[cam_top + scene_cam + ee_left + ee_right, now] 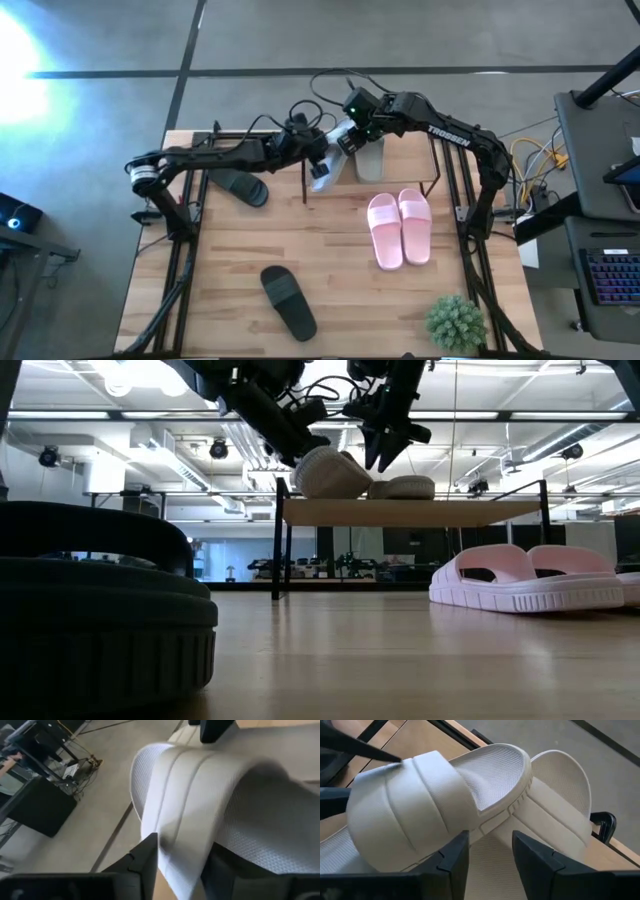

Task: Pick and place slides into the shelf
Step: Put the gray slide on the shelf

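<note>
In the low view, a black slide [95, 610] fills the lower left foreground, its broad strap rising dark above a ribbed sole. In the high view a second black slide [240, 187] lies at centre left. The pink pair [530, 582] rests side by side on the table [400, 660] at right, thick-soled and ridged. Farther back, at upper centre, the shelf [410, 512] carries the pale grey pair. One grey slide [550, 815] lies flat; the other [420, 805] tilts across it, its textured footbed visible. The left gripper [182, 862] is closing on the tilted slide's grooved strap. The right gripper [490, 852] hangs just above the pair, jaws spread.
</note>
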Motion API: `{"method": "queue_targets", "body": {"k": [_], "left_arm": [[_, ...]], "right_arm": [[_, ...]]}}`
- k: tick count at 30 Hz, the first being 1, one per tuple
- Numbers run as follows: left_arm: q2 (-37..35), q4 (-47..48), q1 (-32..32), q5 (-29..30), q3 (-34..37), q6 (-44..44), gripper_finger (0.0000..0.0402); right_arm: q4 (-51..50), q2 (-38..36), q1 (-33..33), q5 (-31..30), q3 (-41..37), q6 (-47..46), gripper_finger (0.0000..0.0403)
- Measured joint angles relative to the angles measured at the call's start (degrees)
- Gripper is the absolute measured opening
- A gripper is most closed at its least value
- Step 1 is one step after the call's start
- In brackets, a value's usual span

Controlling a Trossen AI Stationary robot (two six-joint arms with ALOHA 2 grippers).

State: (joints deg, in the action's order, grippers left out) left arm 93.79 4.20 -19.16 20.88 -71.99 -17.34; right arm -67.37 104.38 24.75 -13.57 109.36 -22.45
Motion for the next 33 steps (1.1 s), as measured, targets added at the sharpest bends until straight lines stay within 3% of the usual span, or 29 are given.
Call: {"method": "queue_targets", "body": {"k": [8, 21, 28, 33], "left_arm": [[1.4, -1.6, 0.0, 1.0, 0.0, -2.2, 0.0008], [-2.1, 5.8, 3.9, 17.0, -0.9, -5.6, 0.0002], [0.4, 5.7, 4.8, 18.8, -0.7, -6.1, 0.0002], [1.8, 5.2, 4.8, 19.5, -1.4, -7.4, 0.0002]], "right_arm": [[0.1, 0.0, 0.0, 0.0, 0.0, 0.1, 0.013], [0.1, 0.0, 0.0, -1.6, 0.0, 0.5, 0.0122], [0.3, -0.1, -0.2, -1.4, 0.1, 0.5, 0.0121], [0.7, -0.9, -0.6, 6.3, 1.8, 0.4, 0.011]]}}
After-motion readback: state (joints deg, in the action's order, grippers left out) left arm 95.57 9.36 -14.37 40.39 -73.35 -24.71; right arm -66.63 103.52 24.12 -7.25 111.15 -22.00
